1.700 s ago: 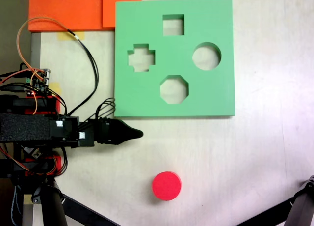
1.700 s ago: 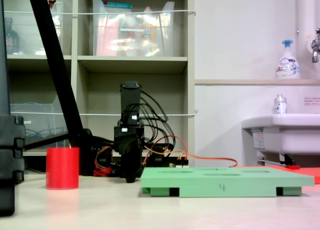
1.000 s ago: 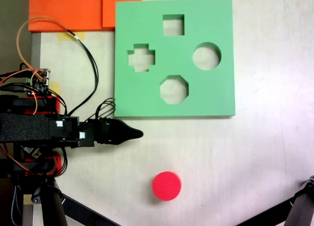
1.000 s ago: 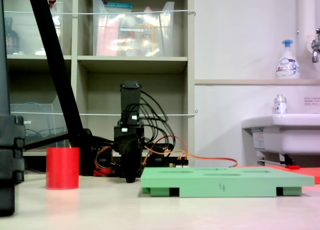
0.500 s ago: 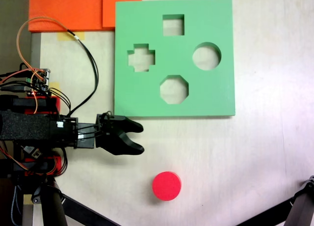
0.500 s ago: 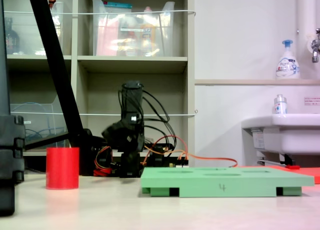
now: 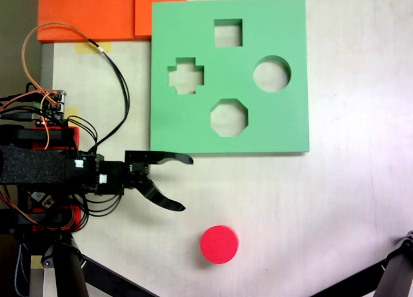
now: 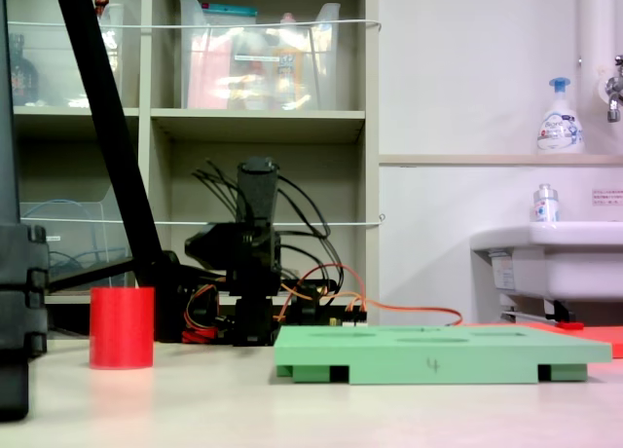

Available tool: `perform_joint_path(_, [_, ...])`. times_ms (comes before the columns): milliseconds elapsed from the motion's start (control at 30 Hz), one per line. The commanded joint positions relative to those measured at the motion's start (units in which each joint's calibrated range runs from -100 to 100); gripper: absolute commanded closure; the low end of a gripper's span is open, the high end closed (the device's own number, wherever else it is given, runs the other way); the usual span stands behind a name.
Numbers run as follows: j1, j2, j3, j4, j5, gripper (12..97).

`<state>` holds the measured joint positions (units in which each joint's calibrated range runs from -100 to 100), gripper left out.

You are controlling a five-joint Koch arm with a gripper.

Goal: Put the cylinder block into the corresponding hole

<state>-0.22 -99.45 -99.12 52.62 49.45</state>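
Pale table [image 7: 348, 200]: flat green square foam board [image 7: 284, 126] at far edge; short red foam cylinder [image 7: 219, 244] near front edge; orange foam sheets [image 7: 84, 13] at far-left corner.

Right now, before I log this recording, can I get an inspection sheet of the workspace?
Surface: pale table, tape bits near its top-left corner.
Job's things: red cylinder block upright on the table, apart from the green board; circular hole vacant.
Clutter: orange foam sheets touching the board's corner.
Gripper: gripper open, holding nothing, short of the block.
Cables: orange and black wires looping beside the arm.
Surroundings: shelves, sink, soap bottle.
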Motion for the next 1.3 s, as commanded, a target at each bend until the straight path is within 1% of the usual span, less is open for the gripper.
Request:
perform_joint_path(0, [-0.4, -0.5, -0.9, 1.5, 0.3, 56.7])
perform_joint_path(133, [-1.4, -0.5, -0.9, 1.5, 0.3, 57.4])
perform_joint_path(200, [-2.7, -0.5, -0.9, 2.3, 0.1, 56.2])
perform_joint_path(233, [-2.8, -0.5, -0.9, 4.0, 0.1, 53.8])
perform_joint_path(300, [-3.7, 7.3, -0.9, 12.8, -0.2, 46.8])
perform_joint_path(367, [-4.4, 20.5, -0.9, 24.9, -0.3, 37.7])
perform_joint_path(400, [-4.7, 28.4, -0.9, 31.4, -0.3, 35.0])
perform_joint_path(433, [-5.3, 36.9, -0.9, 38.0, -0.3, 34.6])
perform_joint_path(500, [-6.1, 48.2, -0.9, 45.0, -0.3, 34.4])
perform_joint_path(633, [-7.0, 56.0, -0.4, 45.5, -0.3, 34.4])
perform_joint_path(867, [-8.6, 71.7, 12.3, 45.6, 0.0, 34.4])
perform_joint_path(1267, [-10.5, 89.5, 26.9, 45.1, 0.4, 34.6])
